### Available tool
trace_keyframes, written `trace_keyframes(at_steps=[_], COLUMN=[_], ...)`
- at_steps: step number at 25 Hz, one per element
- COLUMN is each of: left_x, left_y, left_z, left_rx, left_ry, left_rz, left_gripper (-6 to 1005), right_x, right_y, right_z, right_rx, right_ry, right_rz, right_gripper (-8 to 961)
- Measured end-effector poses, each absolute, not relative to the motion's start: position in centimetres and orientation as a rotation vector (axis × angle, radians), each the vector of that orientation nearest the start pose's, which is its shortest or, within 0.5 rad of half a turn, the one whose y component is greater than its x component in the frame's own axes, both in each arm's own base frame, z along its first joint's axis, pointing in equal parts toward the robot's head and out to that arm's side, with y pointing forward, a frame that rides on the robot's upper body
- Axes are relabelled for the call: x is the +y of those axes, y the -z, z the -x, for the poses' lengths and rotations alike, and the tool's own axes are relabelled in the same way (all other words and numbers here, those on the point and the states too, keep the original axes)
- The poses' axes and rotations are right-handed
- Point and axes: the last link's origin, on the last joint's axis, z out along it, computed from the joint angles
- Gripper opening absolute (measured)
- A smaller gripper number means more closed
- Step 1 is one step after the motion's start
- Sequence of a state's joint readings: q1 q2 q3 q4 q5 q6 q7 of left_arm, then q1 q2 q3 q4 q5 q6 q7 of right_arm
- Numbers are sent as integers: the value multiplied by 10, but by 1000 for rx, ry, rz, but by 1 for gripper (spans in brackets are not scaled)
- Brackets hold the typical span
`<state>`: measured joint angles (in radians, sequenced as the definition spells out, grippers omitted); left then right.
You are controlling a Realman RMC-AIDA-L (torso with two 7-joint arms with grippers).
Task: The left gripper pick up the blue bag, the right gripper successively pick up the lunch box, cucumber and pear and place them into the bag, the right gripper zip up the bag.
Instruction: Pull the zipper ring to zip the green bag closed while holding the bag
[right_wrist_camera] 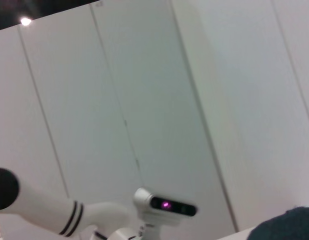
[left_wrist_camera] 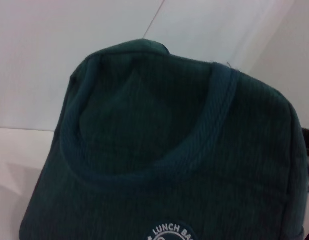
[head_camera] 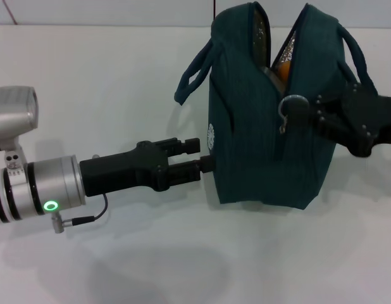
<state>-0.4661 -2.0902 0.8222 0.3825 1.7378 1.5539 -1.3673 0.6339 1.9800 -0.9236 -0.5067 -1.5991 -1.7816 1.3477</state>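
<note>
On the table, one blue bag (head_camera: pixel 271 152) (apparently part-zipped); above the table, two pincers.

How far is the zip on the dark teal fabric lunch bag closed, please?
Partly open: the dark teal fabric lunch bag gapes at the top, showing foil lining and something orange, above the ring zip pull.

Dark teal blue bag (head_camera: pixel 265 145), white logo (head_camera: pixel 212 137), orange inside.

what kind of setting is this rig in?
Likely a robot lab or test cell, not a home. A bare white tabletop holds only the dark teal fabric lunch bag; plain white wall panels stand behind; the rig's own left arm with its lit wrist camera shows in the right wrist view.
</note>
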Motion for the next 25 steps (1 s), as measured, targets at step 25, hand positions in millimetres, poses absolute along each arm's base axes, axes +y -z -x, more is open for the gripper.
trace_keyframes(at_steps=[25], left_x=[289], left_y=[44], left_z=[252], left_rx=[-978], left_ry=[1109], left_rz=[2716], left_gripper=[664], right_x=[345], right_y=[3], right_z=[-192], right_rx=[444], right_ry=[-1016], right_rz=[2918], right_gripper=[15])
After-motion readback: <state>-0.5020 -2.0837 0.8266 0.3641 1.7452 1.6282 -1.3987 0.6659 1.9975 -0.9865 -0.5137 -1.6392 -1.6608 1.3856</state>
